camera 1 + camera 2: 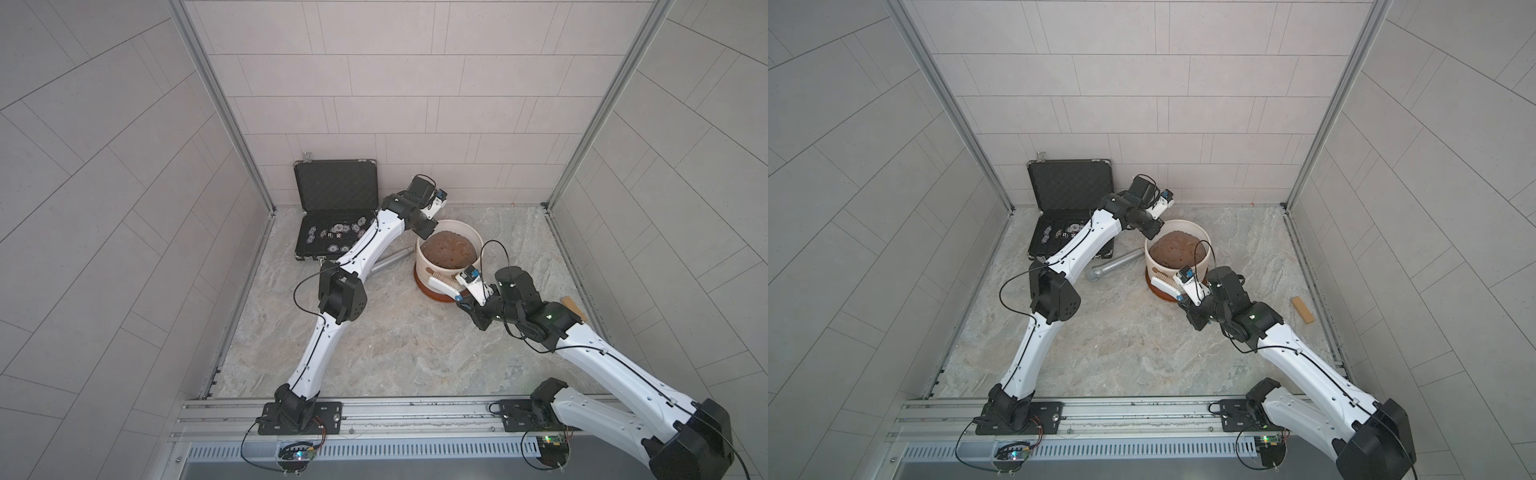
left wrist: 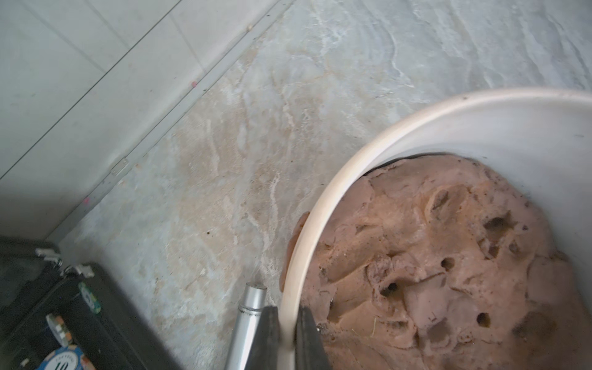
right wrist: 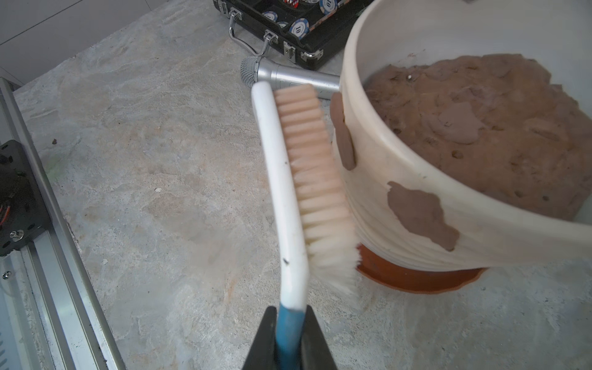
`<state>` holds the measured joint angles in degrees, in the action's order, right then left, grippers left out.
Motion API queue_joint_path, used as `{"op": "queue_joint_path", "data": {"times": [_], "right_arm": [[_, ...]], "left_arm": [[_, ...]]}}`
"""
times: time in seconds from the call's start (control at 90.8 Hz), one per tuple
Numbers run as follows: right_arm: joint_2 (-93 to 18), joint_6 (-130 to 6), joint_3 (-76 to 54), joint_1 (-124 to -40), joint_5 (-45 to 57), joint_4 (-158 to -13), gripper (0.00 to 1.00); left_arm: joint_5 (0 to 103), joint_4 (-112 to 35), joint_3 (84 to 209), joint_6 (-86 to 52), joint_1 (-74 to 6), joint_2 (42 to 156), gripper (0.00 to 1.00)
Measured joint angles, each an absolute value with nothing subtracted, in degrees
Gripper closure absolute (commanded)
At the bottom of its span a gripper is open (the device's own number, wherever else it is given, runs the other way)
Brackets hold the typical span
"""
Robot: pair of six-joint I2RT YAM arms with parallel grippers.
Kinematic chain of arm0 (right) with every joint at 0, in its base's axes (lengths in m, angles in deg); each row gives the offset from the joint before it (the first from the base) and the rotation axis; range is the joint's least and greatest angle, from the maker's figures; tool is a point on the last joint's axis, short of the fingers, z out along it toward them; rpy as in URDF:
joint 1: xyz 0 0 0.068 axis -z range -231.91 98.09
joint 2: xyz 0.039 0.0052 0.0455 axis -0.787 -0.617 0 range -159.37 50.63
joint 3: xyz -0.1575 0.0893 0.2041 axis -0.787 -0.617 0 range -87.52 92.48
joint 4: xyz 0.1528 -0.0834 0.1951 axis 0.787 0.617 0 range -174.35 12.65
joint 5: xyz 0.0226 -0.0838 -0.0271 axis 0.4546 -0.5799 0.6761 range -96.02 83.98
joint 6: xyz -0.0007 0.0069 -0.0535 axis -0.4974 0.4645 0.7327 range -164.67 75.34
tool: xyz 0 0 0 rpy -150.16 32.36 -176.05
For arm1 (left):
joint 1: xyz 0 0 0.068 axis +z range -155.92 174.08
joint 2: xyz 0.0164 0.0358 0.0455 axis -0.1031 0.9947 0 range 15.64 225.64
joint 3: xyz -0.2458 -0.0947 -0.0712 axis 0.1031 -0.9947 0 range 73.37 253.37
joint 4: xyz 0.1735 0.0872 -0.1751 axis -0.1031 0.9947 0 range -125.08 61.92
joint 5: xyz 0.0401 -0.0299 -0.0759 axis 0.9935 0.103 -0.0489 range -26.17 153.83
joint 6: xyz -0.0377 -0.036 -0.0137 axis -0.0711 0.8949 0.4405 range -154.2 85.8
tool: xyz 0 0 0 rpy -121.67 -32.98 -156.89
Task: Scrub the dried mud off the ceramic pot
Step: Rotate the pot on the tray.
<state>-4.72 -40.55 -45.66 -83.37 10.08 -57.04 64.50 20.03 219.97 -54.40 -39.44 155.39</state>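
The left fingers (image 2: pixel 267 339) pinched the rim of the pot (image 2: pixel 309 240) (probably to steady it); the right fingers (image 3: pixel 315 346) gripped the brush (image 3: pixel 282 179), bristles against the wall beside the mud (image 3: pixel 344 137).

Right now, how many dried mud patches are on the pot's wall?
2 mud patches: one under the pot rim beside the brush, one farther along the wall. A brown sliver near the left gripper may be a third; other sides are hidden.

The ceramic pot (image 3: pixel 480 243) carries dried mud (image 3: pixel 419 213)

Cream-white, with a ribbed wall and a smooth thick rim, the ceramic pot stands upright in a reddish saucer (image 3: pixel 416 278). Two flat brown patches of dried mud stick to its outer wall just below the rim.
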Motion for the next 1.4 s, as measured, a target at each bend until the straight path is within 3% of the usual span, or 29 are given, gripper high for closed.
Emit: {"op": "queue_joint_path", "data": {"times": [0.088, 0.275, 0.363, 0.418, 0.495, 0.528, 0.804, 0.892, 1.123, 1.398], "right_arm": [[-5.02, -40.13, -45.83, -83.39, 11.04, -57.89, 1.0], [-3.63, -40.44, -46.18, -83.39, 13.55, -58.85, 1.0], [-2.62, -41.68, -46.18, -83.39, 14.63, -58.96, 1.0], [-2.05, -43.06, -46.18, -83.39, 14.82, -59.09, 1.0], [-1.66, -46.1, -46.42, -83.39, 14.84, -59.68, 1.0], [-1.57, -47.67, -46.88, -83.39, 15.15, -60.3, 1.0], [0.79, -57.59, -52.13, -84.22, 16.26, -61.85, 1.0], [4.29, -59.06, -52.13, -84.31, 16.29, -61.91, 1.0], [11.28, -66.31, -50.49, -84.31, 14.34, -52.6, 1.0], [16.48, -78.47, -51.17, -84.46, 14.19, -45.35, 1.0]], "left_arm": [[63.34, 20.01, 220.02, -57.0, -40.31, 155.47, 0.97], [61.72, 20.29, 220.08, -59.02, -41.25, 155.47, 0.76], [61.2, 20.77, 220.1, -59.28, -41.47, 155.47, 0.72], [60.78, 21.1, 220.12, -58.53, -41.6, 155.47, 0.49], [60.19, 22.46, 220.12, -57.68, -42.02, 155.34, 0.09], [59.97, 23.11, 220.12, -56.92, -42.26, 155.12, 0.01], [63.3, 29.3, 220.12, -46.03, -42.93, 146.95, 0.0], [67.03, 31.75, 219.58, -39.65, -42.96, 142.56, 0.12], [69.66, 34.78, 203.69, -22.56, -42.98, 129.33, 0.2], [70.38, 35.53, 197.24, -14.73, -45.64, 132.94, 0.23]]}}
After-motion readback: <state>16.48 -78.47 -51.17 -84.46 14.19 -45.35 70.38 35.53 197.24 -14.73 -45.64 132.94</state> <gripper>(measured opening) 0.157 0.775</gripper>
